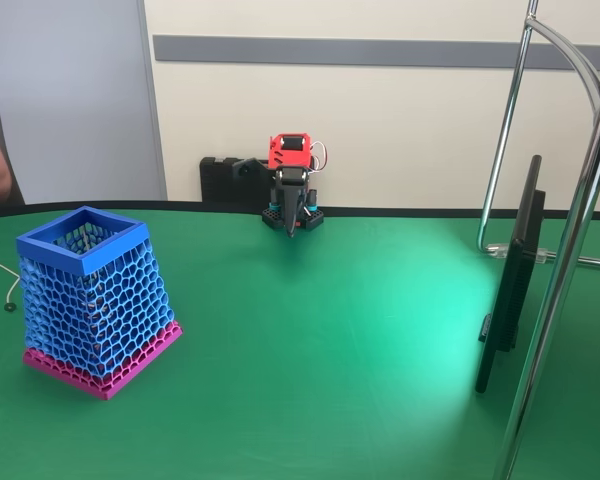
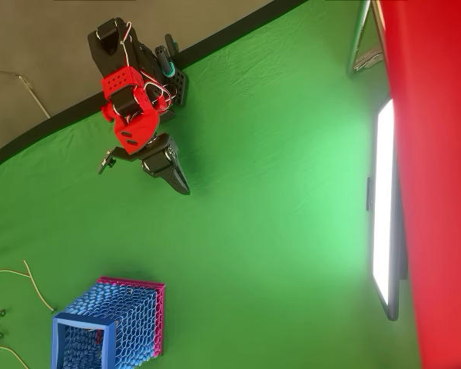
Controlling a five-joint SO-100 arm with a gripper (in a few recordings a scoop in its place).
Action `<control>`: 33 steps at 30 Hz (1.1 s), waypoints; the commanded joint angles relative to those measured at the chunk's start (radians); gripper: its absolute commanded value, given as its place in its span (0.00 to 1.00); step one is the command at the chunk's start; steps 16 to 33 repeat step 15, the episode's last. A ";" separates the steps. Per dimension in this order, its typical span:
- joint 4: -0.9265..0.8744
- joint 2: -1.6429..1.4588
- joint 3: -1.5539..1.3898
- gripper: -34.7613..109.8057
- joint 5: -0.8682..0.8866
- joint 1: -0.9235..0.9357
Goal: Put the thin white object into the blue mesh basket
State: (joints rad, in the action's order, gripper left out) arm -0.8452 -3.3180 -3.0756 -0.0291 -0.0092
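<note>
While my end effector (image 2: 180, 184) sits folded near the base with its jaws closed on nothing, the blue mesh basket (image 2: 111, 327) waits at seven o'clock on the bench (image 2: 276, 231) — the thin white object lies just left of it.

Arm folded at rest, jaws together

The red-and-black arm (image 2: 134, 115) sits folded over its base, with the gripper (image 1: 292, 228) pointing down, its tip just above the table; in the overhead view the dark jaws taper to one closed point, nothing between them.
</note>
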 commanded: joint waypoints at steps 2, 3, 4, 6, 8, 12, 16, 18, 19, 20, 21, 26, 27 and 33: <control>-0.017 -0.006 -0.008 0.25 0.017 0.008; -0.017 -0.006 -0.008 0.25 0.018 0.009; -0.017 -0.006 -0.008 0.25 0.017 0.009; -0.017 -0.006 -0.008 0.25 0.017 0.009; -0.017 -0.006 -0.008 0.25 0.017 0.009; -0.017 -0.006 -0.008 0.25 0.017 0.009; -0.017 -0.006 -0.008 0.25 0.017 0.009; -0.017 -0.006 -0.008 0.25 0.017 0.009; -0.017 -0.006 -0.008 0.25 0.017 0.009; -0.017 -0.006 -0.008 0.25 0.017 0.009; -0.017 -0.006 -0.008 0.25 0.017 0.009; -0.017 -0.006 -0.008 0.25 0.017 0.009; -0.017 -0.006 -0.008 0.25 0.017 0.009; -0.017 -0.006 -0.008 0.25 0.017 0.009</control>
